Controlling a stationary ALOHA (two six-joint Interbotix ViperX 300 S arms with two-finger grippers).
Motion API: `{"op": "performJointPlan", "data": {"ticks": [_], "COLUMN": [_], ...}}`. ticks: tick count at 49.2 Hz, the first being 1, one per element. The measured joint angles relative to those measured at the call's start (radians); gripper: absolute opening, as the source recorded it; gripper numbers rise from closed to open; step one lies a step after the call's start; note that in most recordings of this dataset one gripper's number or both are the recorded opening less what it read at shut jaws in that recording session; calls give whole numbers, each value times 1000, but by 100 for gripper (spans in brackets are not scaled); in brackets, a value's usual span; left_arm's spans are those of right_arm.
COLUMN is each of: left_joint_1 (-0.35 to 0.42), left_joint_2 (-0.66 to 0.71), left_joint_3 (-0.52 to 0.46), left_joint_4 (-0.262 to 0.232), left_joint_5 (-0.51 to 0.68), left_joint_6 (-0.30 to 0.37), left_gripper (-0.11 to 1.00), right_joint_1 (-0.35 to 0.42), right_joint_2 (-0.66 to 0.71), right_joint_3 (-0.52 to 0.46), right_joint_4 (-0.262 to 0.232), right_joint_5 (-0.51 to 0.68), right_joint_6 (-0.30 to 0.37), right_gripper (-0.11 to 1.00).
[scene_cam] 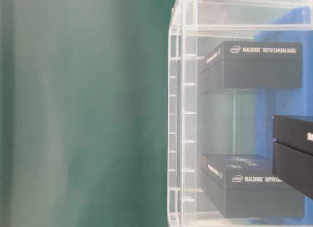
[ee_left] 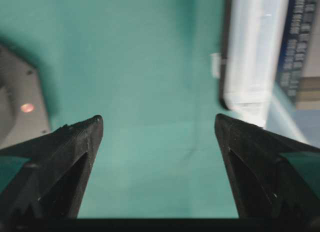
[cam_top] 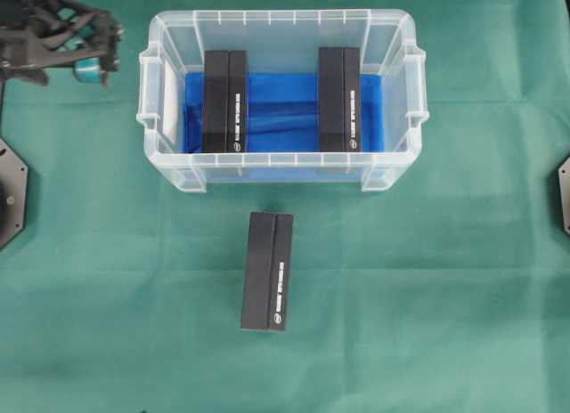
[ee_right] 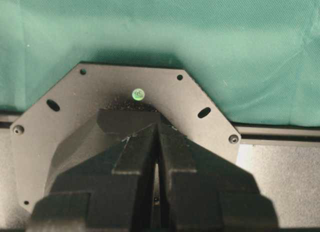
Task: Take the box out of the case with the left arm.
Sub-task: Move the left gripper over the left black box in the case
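The left hand (cam_top: 89, 61) sits in the upper left of the overhead view, just outside the case (cam_top: 160, 128) and beside its left handle. In the left wrist view its two fingers (ee_left: 70, 157) stand wide apart with nothing between them but green cloth. Two black boxes stand inside the case on the blue lining: the left box (cam_top: 224, 101) is the nearer to this hand, lying to its right and slightly lower in the frame, beyond the clear wall; the right box (cam_top: 340, 99) lies further across. Both have their long axis running top to bottom in the overhead view. A third box (cam_top: 267, 271) lies outside on the desk (cam_top: 445, 297), below the case, on the same axis. The right hand (ee_right: 156, 157) appears only in its own wrist view, fingers pressed together, empty, parked over its base plate and well apart from the case. Judgement: the left arm must rise over the rim before descending. Which box is intended cannot be told. The left wrist view is blurred, and the case there is cut off at the right edge.
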Motion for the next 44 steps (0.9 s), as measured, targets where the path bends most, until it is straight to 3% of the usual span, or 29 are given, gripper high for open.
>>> {"op": "performJointPlan", "data": {"ticks": [9, 33, 44], "left_joint_1": [-46, -106, -117], "left_joint_2": [107, 393, 428], "left_joint_3": [-97, -402, -436], "left_joint_4": [0, -2, -2], "left_joint_5": [-64, -63, -17], "left_joint_6": [0, -3, -9], "left_gripper": [89, 89, 89], "right_joint_1": [0, 0, 0], "right_joint_2": [0, 0, 0], "right_joint_3": [2, 0, 2], "right_joint_4": [0, 0, 0], "right_joint_5": [0, 0, 0], "right_joint_6": [0, 2, 2], "right_gripper": [1, 1, 1]}}
